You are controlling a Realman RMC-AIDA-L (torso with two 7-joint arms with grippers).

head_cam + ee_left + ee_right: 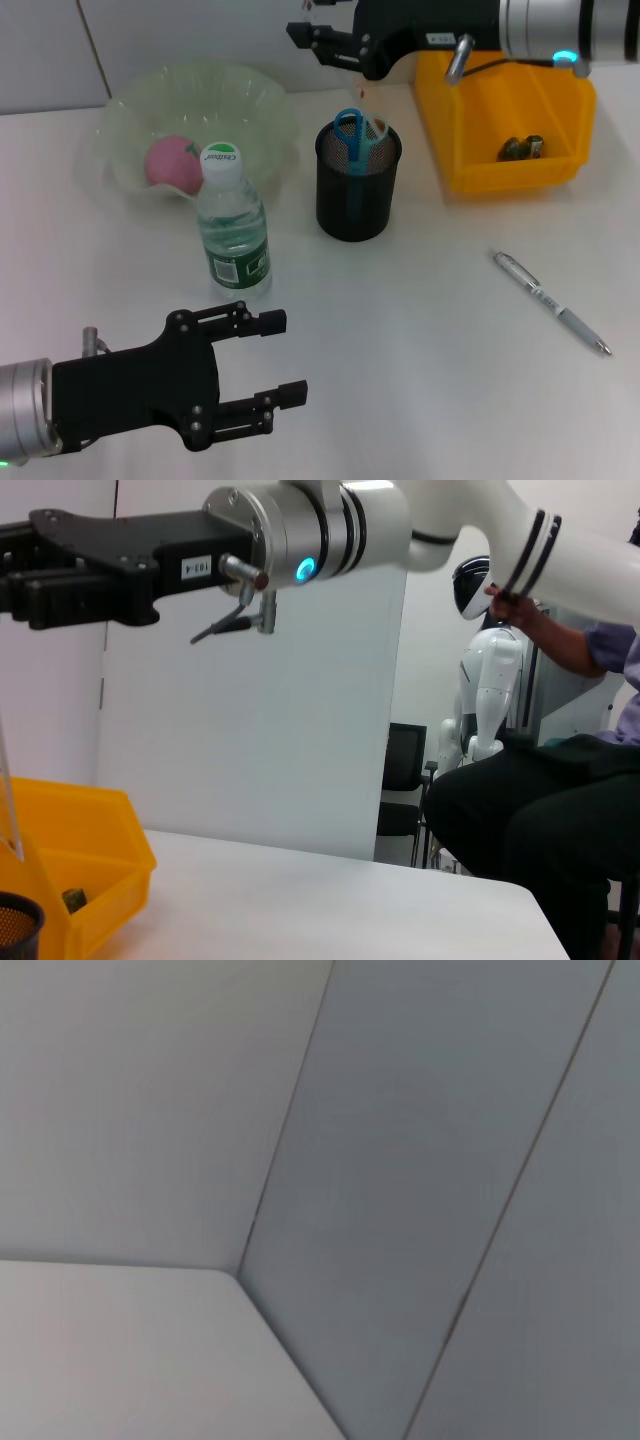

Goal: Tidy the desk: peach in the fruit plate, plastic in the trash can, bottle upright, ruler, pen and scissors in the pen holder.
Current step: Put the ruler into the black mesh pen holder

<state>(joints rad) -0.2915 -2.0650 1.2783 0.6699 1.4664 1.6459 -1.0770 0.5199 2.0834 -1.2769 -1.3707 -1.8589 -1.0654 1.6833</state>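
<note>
The white counter [420,340] carries everything, and most of it already sits where the task wants it. The yellow plastic bin [510,125], serving as the trash can, lies directly under the right arm and holds a small dark crumpled scrap [520,148], which I take to be the plastic.

Far forward of the left hand [262,362], the translucent pale green ruffled fruit plate [250,100] cradles the pink peach [174,163], so that step looks done. Between that plate and the left hand stands the clear plastic water bottle [233,225], upright on its base, with a green label and a white cap. The cap bears green lettering that seems to read "Cestbon", though I cannot be certain.

Just below and in front of the right hand [325,45] is the black mesh cylindrical pen holder [357,185], with the blue-handled scissors [352,135] standing handles-up inside and a thin clear strip rising past them toward the hand, probably the ruler. The right hand hovers above the holder with its fingers a little parted and the clear strip most likely gripped, which suggests a drop-off there.

The left hand hangs low near the front edge of the counter, fingers spread wide and empty, apparently parked.

The silver and white pen [552,303] lies flat on the counter, well apart from both hands, and appears to be the one item left. A small white tag on the right arm carries print too small to read.
</note>
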